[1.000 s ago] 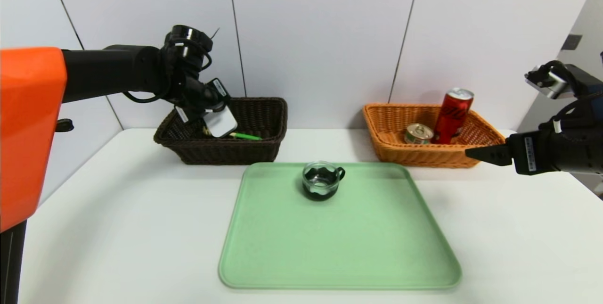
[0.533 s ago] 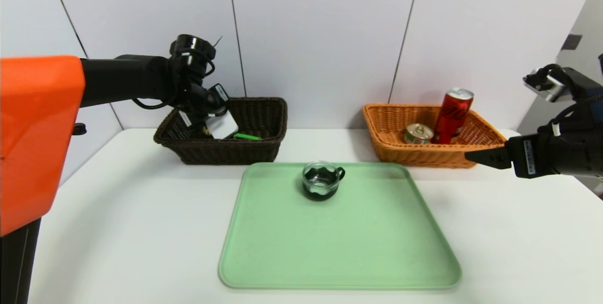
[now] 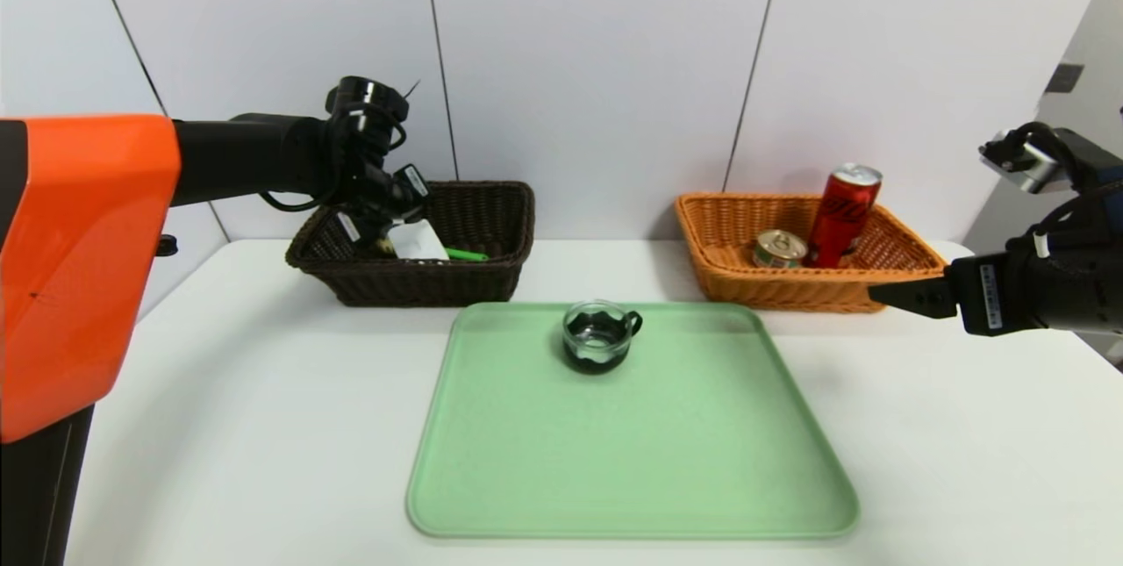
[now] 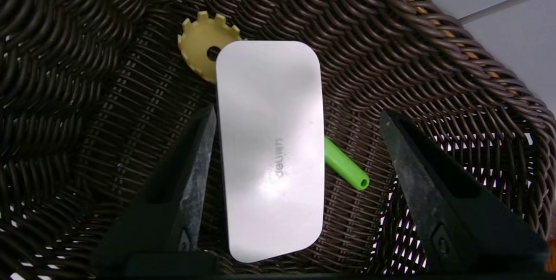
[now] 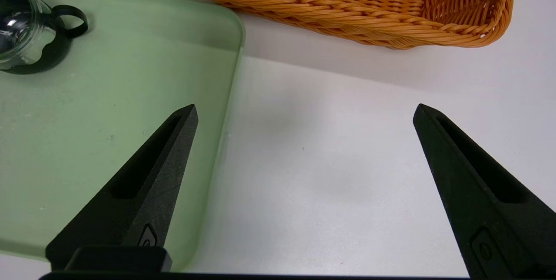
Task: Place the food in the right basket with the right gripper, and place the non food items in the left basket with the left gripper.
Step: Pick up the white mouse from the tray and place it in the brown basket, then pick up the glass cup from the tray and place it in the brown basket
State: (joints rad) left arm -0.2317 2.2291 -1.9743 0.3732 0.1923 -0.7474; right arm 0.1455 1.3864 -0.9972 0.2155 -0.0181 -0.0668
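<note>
Presently listed: one white case [image 4: 270, 149], flat, rounded oblong, lying in the dark brown basket [image 4: 456, 54] across the pasta spoon [image 4: 203, 45], whose yellow toothed head and green handle end show on either side of it. Left gripper [image 4: 295, 123] poised inside that basket, jaws spread wider than the case; one finger runs close along one long edge, the other stands clear of the opposite edge, so nothing is gripped. Case judged light, rigid and glossy, likely to slip; best pinched across its narrow width near the middle. Glass cup [image 3: 599, 337], dark, with side handle, upright at the far middle of the green tray [image 3: 632, 496]; the last non-food item outside a basket. Judged fragile, hard and smooth, moderately light; its small loop handle points toward the orange basket, so taking the rim wall between the fingers looks the safer hold. Orange basket [image 3: 790, 290] holds the red can [image 3: 840, 217], upright, and the round tin [image 3: 778, 248] just beside it. Right gripper [image 5: 304, 149] idle over the white table [image 5: 347, 184] near the tray's right edge, short of the orange basket, jaws fully spread, holding nothing.
</note>
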